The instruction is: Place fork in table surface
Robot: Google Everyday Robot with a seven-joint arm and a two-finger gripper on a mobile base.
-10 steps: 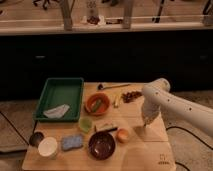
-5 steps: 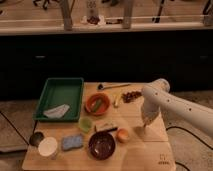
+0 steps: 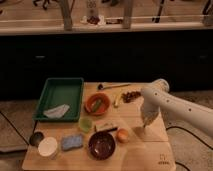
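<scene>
— So, where is the fork (image 3: 138,131)?
— It shows only as a thin pale sliver at the tip of the gripper (image 3: 144,127), low against the table (image 3: 150,150). Whether it is clamped cannot be told.
— And the gripper?
— It points down, fingers together. An orange (image 3: 122,135) lies just beside it, with a dark bowl (image 3: 102,144) past that. Grapes (image 3: 131,95) sit beyond it, and the tray (image 3: 46,95) is well apart.
</scene>
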